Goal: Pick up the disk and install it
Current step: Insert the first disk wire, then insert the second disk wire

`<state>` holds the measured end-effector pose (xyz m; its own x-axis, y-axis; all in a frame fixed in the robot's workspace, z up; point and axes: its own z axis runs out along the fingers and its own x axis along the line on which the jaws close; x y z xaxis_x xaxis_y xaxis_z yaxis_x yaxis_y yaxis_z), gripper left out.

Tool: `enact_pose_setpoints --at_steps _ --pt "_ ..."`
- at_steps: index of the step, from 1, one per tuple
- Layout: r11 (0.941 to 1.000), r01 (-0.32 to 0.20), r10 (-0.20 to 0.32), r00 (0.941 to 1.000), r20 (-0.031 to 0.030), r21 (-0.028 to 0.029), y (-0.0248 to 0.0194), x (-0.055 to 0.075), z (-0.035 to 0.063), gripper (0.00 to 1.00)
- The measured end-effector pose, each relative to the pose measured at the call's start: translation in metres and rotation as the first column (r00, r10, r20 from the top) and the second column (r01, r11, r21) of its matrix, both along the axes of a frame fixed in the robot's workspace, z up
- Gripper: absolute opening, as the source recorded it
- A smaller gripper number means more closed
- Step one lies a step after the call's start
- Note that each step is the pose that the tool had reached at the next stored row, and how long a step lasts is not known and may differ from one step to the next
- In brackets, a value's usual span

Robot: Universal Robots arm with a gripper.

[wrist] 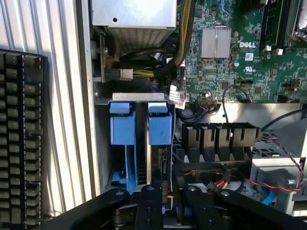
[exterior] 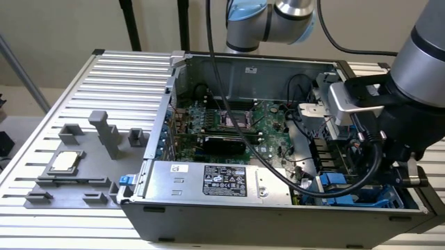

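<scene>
The gripper (wrist: 163, 203) was seen in the wrist view just above the drive bays at the front corner of the open computer case (exterior: 278, 219), its black fingers (wrist: 148, 206) parted a little and closed on nothing. Between and just beyond them the disk (wrist: 158, 158) stood on edge in its slot, its blue carrier tab (wrist: 159, 128) beside the matching tab of the neighbouring bay (wrist: 122, 129). The disk appeared already lowered into the bay, though whether it was fully seated could not be told.

For the step to be done well, the gripper would have to be kept square over the slot, so the disk was pressed straight down along its blue rails rather than tilted against the bay wall. The red and black cables (wrist: 230, 179) just beside the bay should be kept clear of the fingers. In the exterior view the arm (exterior: 410, 104) was bent over the case's right end, on the ribbed bench (exterior: 70, 94).
</scene>
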<state>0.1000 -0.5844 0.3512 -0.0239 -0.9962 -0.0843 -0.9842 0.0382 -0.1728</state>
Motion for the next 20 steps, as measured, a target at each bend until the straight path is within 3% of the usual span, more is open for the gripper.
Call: enact_pose_setpoints --at_steps 6,20 --pt "1.0000 0.000 0.000 1.0000 -0.0005 0.0000 -0.0001 -0.020 0.0000 0.25" --pt "1.0000 0.000 0.000 1.0000 -0.0005 0.0004 0.0000 -0.020 0.0000 0.25"
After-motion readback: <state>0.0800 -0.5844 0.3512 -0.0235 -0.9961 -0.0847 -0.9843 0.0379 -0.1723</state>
